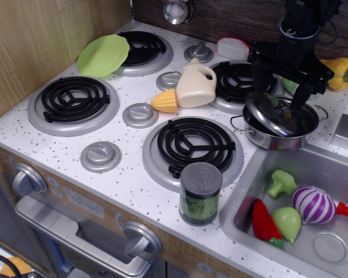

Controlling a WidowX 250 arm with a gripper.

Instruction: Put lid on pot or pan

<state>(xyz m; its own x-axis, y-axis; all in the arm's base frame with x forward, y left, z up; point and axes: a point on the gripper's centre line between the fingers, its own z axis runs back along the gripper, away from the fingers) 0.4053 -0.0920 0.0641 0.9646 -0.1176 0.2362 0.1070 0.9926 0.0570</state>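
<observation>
The shiny steel lid [271, 116] lies tilted in the shallow steel pot [290, 141]. Its left edge rests on the pot's left rim and its right side dips inside. The pot stands at the right of the stove top, just behind the sink. My black gripper [281, 86] hangs right above the lid with its fingers spread wide apart. It holds nothing and is clear of the lid's knob.
A cream jug [196, 84] and a corn cob [165, 101] lie left of the pot. A green-labelled tin can [200, 193] stands at the front. The sink [330, 246] holds toy vegetables. A yellow pepper [340, 72] and a light-green plate [102, 55] sit at the back.
</observation>
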